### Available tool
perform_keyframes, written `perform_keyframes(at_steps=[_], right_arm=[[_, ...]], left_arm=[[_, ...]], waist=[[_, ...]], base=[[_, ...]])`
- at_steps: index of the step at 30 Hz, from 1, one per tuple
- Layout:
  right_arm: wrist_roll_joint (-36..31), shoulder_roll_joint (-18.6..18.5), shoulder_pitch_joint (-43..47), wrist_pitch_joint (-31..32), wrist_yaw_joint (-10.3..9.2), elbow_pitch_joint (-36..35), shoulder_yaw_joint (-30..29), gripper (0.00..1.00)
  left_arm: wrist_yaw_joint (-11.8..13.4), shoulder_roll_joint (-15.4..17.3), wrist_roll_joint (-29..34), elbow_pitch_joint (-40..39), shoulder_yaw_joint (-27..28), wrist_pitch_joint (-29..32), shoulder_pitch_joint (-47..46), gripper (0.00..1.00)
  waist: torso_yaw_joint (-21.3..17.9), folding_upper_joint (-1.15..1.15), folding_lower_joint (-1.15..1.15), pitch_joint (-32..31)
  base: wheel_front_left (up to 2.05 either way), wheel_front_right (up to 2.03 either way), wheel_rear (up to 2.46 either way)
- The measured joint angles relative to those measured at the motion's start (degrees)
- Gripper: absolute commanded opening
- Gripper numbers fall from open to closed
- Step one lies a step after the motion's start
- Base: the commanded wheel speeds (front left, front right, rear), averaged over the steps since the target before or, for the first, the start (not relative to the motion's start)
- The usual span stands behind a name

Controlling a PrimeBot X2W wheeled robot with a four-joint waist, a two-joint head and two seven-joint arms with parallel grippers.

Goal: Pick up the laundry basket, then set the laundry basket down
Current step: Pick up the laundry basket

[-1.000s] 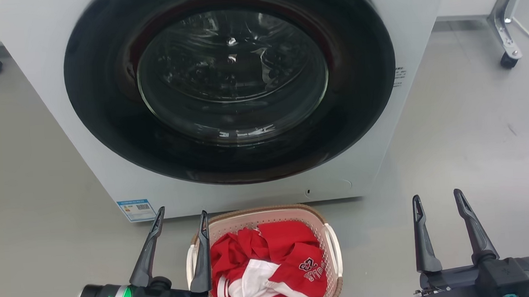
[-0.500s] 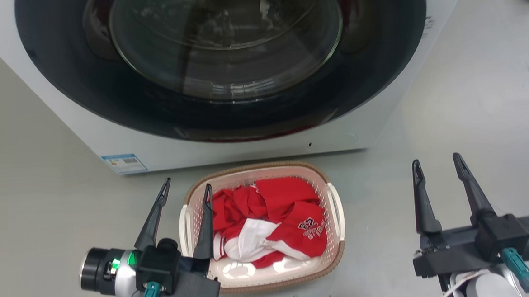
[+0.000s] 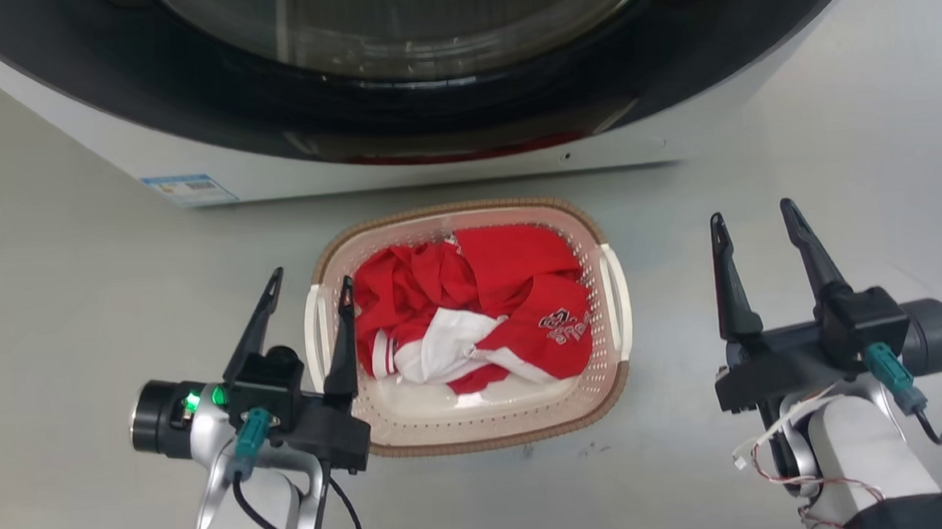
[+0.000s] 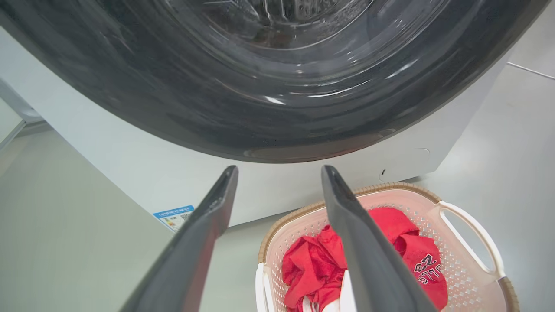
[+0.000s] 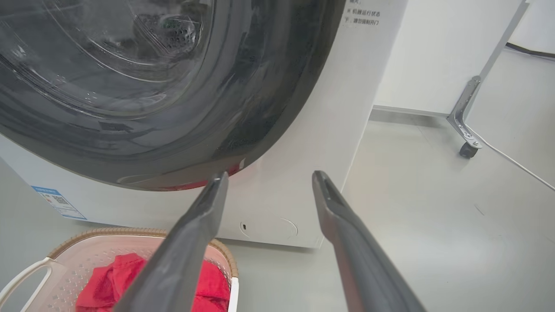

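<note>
You're approaching for the pick-up: the cream perforated plastic laundry basket (image 3: 487, 413), brown-rimmed, sits centre frame. Your left gripper (image 3: 313, 277), fingers wide, hangs over its white left handle (image 3: 312, 337). The right gripper (image 3: 750, 211), equally wide, stands well apart, so next bring it to the right handle (image 3: 620, 305).

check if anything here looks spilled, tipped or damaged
Nothing stands out. The laundry basket sits upright on the floor in front of the washing machine, with the red and white clothes all inside it.
</note>
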Motion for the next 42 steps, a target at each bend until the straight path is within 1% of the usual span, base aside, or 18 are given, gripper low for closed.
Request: perform_keyframes(at_steps=[2, 7, 9, 14, 21, 27, 31, 34, 38, 42], right_arm=[[0.0, 0.01, -1.85, 0.0, 0.41, 1.64, 0.22, 1.0], [0.0, 0.07, -6.4, 0.01, 0.52, 5.03, 0.81, 1.0], [0.0, 0.09, -8.11, 0.0, 0.92, 6.1, 1.23, 1.0], [0.0, 0.22, -12.23, 0.0, 1.18, 9.0, 2.36, 1.0], [0.65, 0.36, -17.14, 0.0, 1.18, 12.73, 3.12, 1.0], [1.52, 0.49, -20.0, 0.0, 1.18, 15.97, 4.32, 1.0], [1.98, 0.51, -21.06, 0.0, 1.18, 17.92, 5.01, 1.0], [2.18, 0.53, -21.95, 0.0, 1.18, 19.03, 6.06, 1.0], [4.85, 0.53, -23.13, 0.0, 1.05, 19.95, 8.81, 1.0], [6.89, 0.53, -23.32, 0.0, 0.3, 21.49, 11.26, 1.0]], left_arm=[[0.01, -0.1, -0.54, 1.82, 0.74, 0.02, -1.47, 1.0], [0.01, -0.45, -2.7, 6.11, 1.63, 0.26, -5.54, 1.0], [0.01, -0.73, -3.41, 7.76, 2.22, 0.27, -7.1, 1.0], [0.03, -0.98, -4.78, 10.98, 2.94, 0.78, -10.89, 1.0], [0.08, -1.14, -6.35, 14.72, 3.22, 0.78, -16.46, 1.0], [0.36, -1.31, -7.09, 18.8, 3.38, 0.77, -18.92, 1.0], [0.59, -1.33, -7.25, 21.19, 3.6, 0.76, -20.01, 1.0], [1.0, -1.35, -8.51, 22.72, 3.75, 0.67, -20.54, 1.0], [1.02, -1.34, -9.9, 24.9, 3.71, 0.67, -21.51, 1.0], [1.03, -1.42, -10.74, 26.38, 2.38, 0.58, -22.9, 1.0]], waist=[[0.14, 0.0, 0.0, 1.7], [0.49, 0.0, -0.01, 6.0], [0.63, 0.0, 0.0, 7.73], [0.92, 0.0, -0.01, 12.05], [1.15, 0.0, -0.01, 18.07], [1.16, 0.0, -0.01, 22.61], [1.11, 0.0, -0.01, 24.64], [1.06, 0.0, -0.01, 25.54], [1.0, 0.0, -0.02, 26.45], [1.08, 0.0, -0.01, 27.13]], base=[[0.0, 0.0, 0.0], [0.0, 0.0, 0.0], [0.0, 0.0, 0.0], [0.0, 0.0, 0.0], [0.0, 0.0, 0.0], [0.0, 0.0, 0.0], [0.0, 0.0, 0.0], [0.0, 0.0, 0.0], [0.0, 0.0, 0.0], [0.0, 0.0, 0.0]])
